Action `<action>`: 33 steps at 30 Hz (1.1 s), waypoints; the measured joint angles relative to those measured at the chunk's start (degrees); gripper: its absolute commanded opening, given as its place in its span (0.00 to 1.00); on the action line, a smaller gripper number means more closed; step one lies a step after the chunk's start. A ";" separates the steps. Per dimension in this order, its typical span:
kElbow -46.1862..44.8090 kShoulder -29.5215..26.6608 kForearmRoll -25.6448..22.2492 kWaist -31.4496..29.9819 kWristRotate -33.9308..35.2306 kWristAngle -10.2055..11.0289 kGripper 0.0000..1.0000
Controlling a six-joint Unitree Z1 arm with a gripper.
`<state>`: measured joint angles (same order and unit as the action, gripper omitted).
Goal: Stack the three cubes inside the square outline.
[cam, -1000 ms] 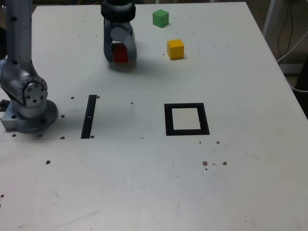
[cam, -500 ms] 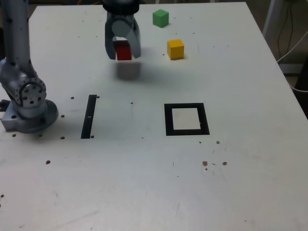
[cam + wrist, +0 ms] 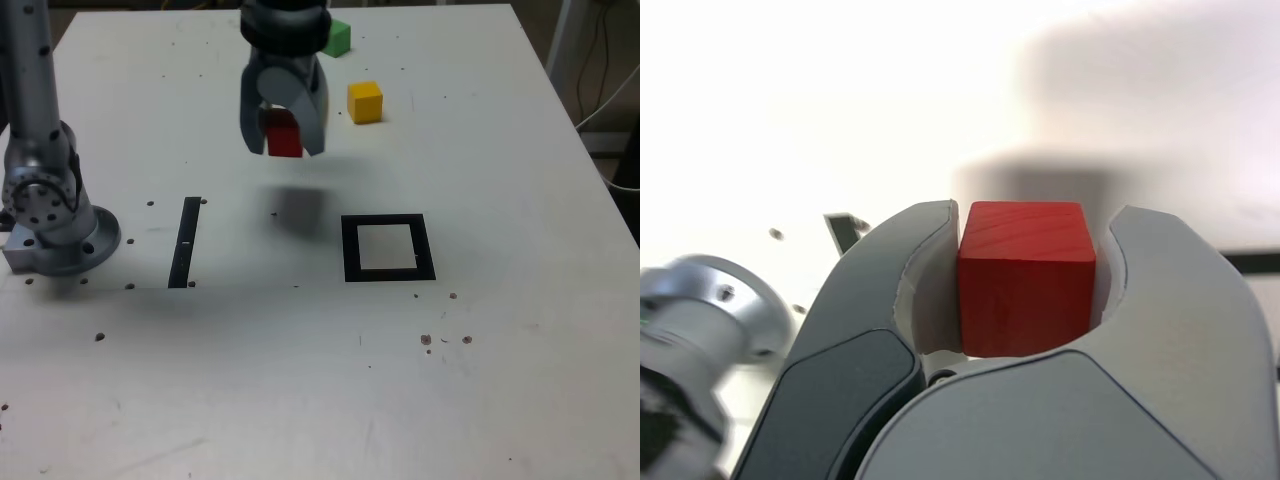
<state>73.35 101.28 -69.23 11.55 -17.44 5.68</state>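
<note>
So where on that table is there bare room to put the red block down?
The white centre of the square outline is bare, as is the stretch between it and the black strip, and the near half of the table. The far edge is busier: yellow cube, green cube.

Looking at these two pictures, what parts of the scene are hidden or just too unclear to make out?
- Green cube: in the exterior view, partly covered by the arm; absent from the wrist view.
- Red cube: its sides are covered by the gripper in both views.
- Square outline: in the wrist view, only a dark sliver at the edge might be it.
- Yellow cube: not in the wrist view.
- Arm's upper part: cut off by the exterior view's top edge.
</note>
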 measured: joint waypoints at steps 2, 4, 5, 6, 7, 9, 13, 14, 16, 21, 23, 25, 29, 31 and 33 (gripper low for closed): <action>0.18 0.01 0.21 -3.67 3.70 0.14 0.21; 0.06 0.11 0.59 -7.46 7.87 0.30 0.21; -0.06 0.20 0.70 -8.55 9.76 0.32 0.21; -0.16 0.30 0.76 -9.28 11.64 0.33 0.21; -0.19 0.46 0.81 -9.95 13.53 0.35 0.21; -0.08 1.16 1.11 -11.98 17.09 0.07 0.21; 1.64 3.51 1.68 -15.02 18.78 -1.75 0.21; 2.18 4.06 1.79 -15.25 18.91 -2.20 0.21; 3.20 5.00 1.97 -15.72 19.16 -2.77 0.21; 6.87 8.99 2.30 -17.80 19.22 -3.93 0.21; 7.28 9.95 2.47 -17.99 19.18 -4.08 0.21; 7.69 10.75 2.88 -18.04 18.86 -4.48 0.21; 8.37 13.49 4.74 -18.13 17.88 -5.14 0.22; 8.65 14.03 5.25 -18.14 17.39 -5.16 0.22; 9.02 14.59 5.62 -18.14 16.90 -5.16 0.22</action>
<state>82.37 115.86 -63.61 -6.59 -0.54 0.52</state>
